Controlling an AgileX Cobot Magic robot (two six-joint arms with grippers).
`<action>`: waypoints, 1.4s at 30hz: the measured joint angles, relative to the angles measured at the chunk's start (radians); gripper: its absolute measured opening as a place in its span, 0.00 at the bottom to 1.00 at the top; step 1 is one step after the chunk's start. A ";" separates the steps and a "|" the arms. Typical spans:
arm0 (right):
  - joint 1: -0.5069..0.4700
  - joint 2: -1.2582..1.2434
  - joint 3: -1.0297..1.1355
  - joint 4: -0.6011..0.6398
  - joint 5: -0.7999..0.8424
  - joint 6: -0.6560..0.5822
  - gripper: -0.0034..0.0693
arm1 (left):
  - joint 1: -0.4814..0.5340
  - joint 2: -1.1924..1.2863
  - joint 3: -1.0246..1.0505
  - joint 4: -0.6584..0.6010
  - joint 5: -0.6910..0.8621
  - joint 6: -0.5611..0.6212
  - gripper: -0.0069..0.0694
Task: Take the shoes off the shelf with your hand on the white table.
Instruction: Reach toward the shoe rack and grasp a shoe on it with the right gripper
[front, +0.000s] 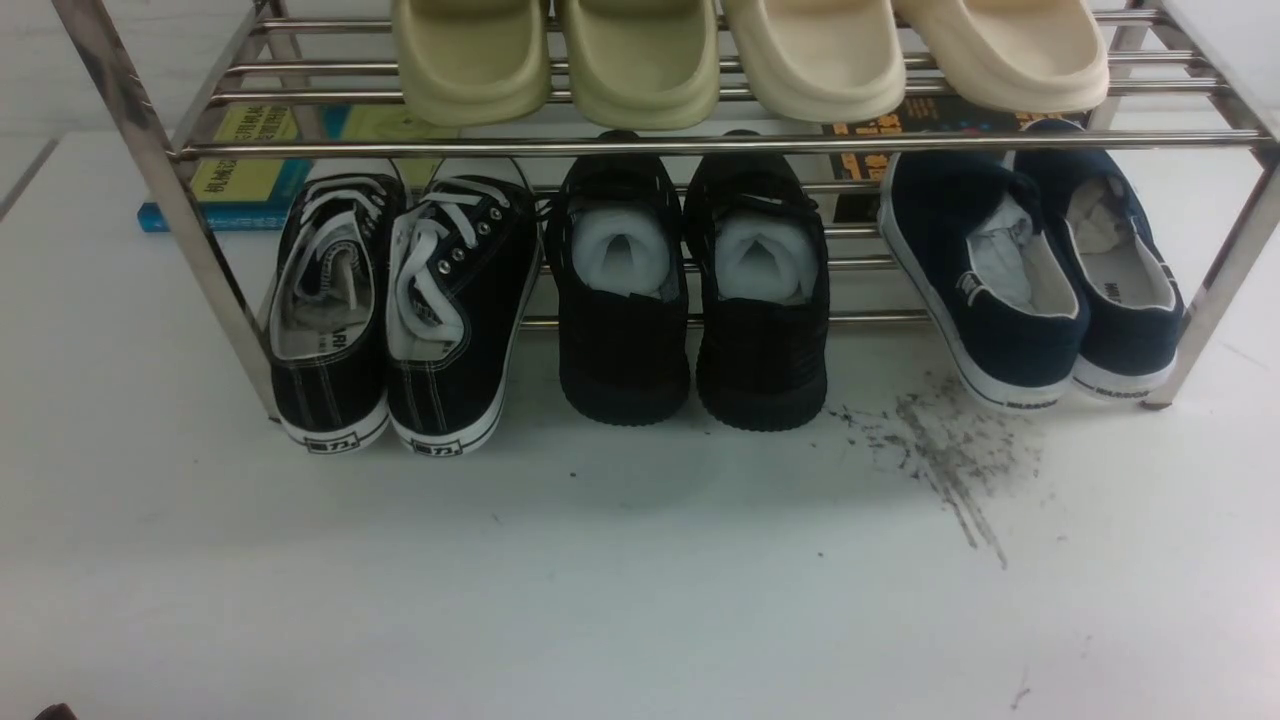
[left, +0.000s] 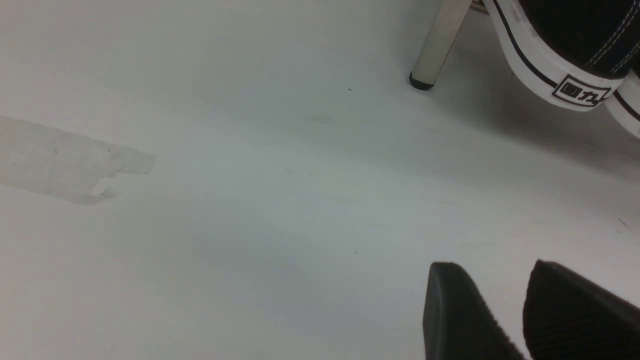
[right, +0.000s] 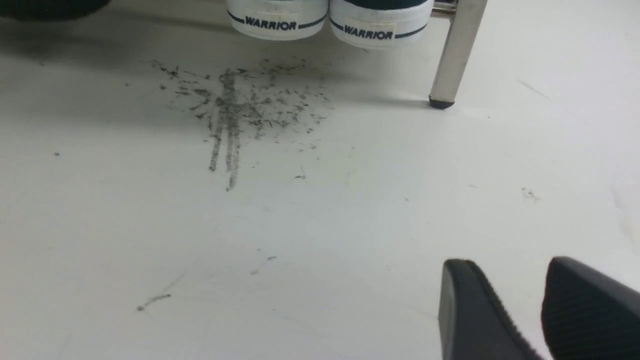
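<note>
The shoes (front: 690, 300), an all-black knit pair with white paper stuffing, stand side by side in the middle of the lower tier of the chrome shelf (front: 700, 145), heels toward me. The white table (front: 500, 580) spreads out in front of them. Only a tip of my left arm shows in the front view, at the bottom left corner. In the left wrist view my left gripper (left: 492, 267) hovers open over bare table, near the shelf's leg (left: 440, 45). My right gripper (right: 505, 265) is open too, with nothing between its fingers, over the table short of the other shelf leg (right: 457, 50).
Black canvas sneakers with white laces (front: 400, 310) sit left of the shoes, navy slip-ons (front: 1040, 270) right. Several cream slippers (front: 740, 50) fill the top tier. Books (front: 250, 170) lie behind the shelf. Dark scuff marks (front: 950, 450) stain the table.
</note>
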 joint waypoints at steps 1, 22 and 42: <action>0.000 0.000 0.000 -0.011 0.000 0.000 0.38 | 0.000 0.000 0.000 0.000 0.000 0.000 0.40; 0.000 0.000 0.005 0.359 -0.033 0.257 0.38 | 0.000 0.000 0.000 0.000 0.000 0.000 0.40; 0.000 0.000 0.000 0.650 0.004 0.328 0.37 | 0.000 0.000 0.000 0.000 0.000 0.000 0.40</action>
